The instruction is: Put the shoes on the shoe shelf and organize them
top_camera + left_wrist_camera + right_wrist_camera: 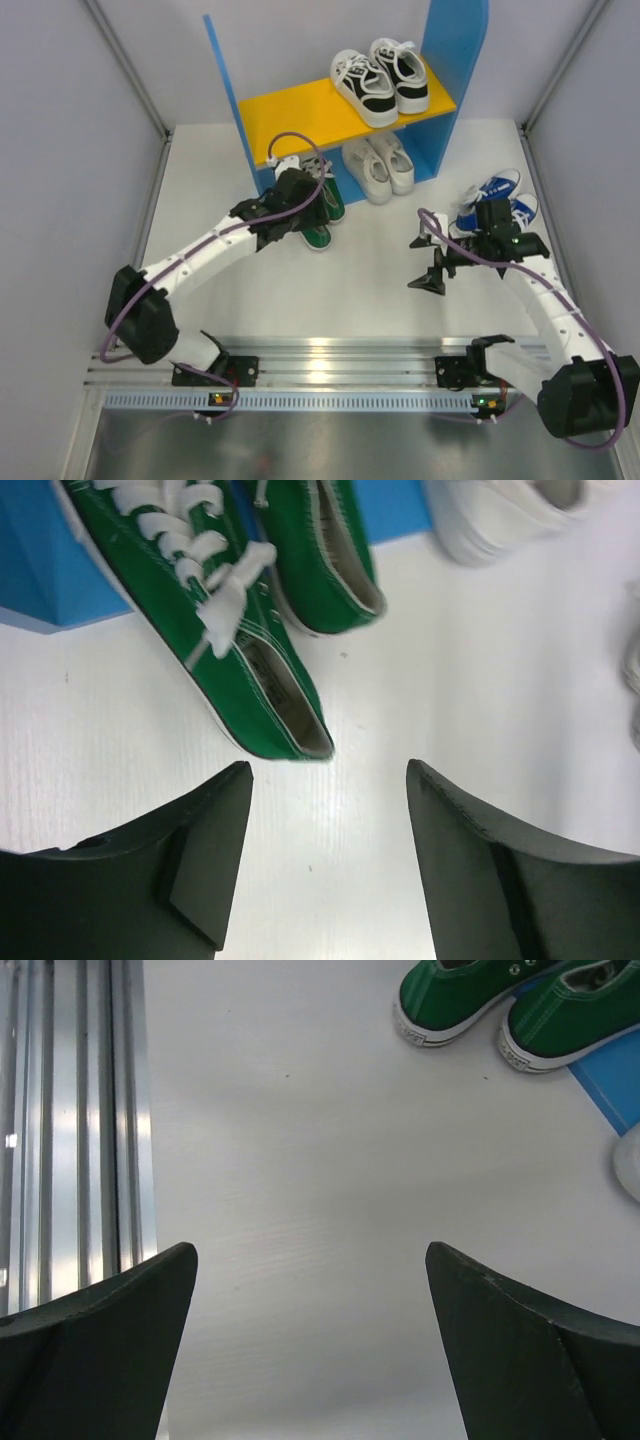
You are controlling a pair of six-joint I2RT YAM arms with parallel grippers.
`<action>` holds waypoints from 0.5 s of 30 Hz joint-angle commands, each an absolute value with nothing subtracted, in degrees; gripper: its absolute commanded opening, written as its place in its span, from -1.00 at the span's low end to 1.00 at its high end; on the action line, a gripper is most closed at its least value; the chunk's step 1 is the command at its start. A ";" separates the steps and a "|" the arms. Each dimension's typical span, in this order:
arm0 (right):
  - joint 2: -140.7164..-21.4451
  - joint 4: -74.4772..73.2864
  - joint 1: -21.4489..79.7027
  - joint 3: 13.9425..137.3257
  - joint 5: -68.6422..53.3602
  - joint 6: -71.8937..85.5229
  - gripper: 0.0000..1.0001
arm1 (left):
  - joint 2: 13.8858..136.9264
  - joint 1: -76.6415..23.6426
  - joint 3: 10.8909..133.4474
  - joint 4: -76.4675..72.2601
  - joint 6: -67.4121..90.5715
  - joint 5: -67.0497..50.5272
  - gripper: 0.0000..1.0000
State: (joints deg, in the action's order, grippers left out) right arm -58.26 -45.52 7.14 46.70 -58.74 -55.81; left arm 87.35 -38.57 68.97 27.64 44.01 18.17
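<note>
The shoe shelf (300, 110) has blue side panels and an orange board. The white pair (382, 165) stands on the shelf's blue bottom board, under the orange board. The green pair (326, 218) lies by the shelf's left panel, heels toward me; in the left wrist view the nearer green shoe (250, 650) lies just ahead of my left gripper (325, 770), which is open and empty. In the top view that left gripper (312, 208) hovers over the green pair. The blue pair (497, 200) lies at the right, partly hidden by my right arm. My right gripper (422, 262) is open and empty above bare table, as the right wrist view (310, 1250) shows.
A black-and-white pair (380, 80) sits on the right half of the orange board. The blue left panel's foot (40, 575) is next to the green shoes. A metal rail (80, 1130) runs along the near table edge. Grey walls enclose the table.
</note>
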 commanded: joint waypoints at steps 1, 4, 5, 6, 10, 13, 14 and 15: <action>-58.62 -48.00 12.02 46.14 -62.68 -67.68 0.96 | 77.28 -39.29 65.84 23.29 35.61 7.84 0.37; -60.02 -35.28 23.35 45.88 -49.79 -57.74 0.95 | 68.75 -39.37 61.97 27.06 29.63 6.68 0.39; -62.03 -31.94 26.60 46.05 -42.00 -52.35 0.94 | 64.12 -39.37 60.92 28.29 28.40 9.12 0.39; -63.62 -25.64 32.29 47.19 -38.18 -49.77 0.93 | 61.72 -39.37 59.34 29.87 27.00 10.53 0.40; -74.68 -17.68 40.68 54.22 -24.19 -40.70 0.83 | 49.77 -39.37 57.31 36.80 16.29 21.86 0.51; -81.90 -11.88 45.69 58.09 -17.94 -38.76 0.81 | 41.59 -39.29 57.22 37.88 12.06 30.04 0.64; -84.96 -10.91 46.83 59.14 -16.36 -38.15 0.79 | 39.83 -39.29 56.78 37.88 11.52 32.49 0.67; -86.47 -9.85 48.41 61.41 -15.83 -37.88 0.79 | 36.51 -39.29 56.26 37.71 11.17 34.26 0.70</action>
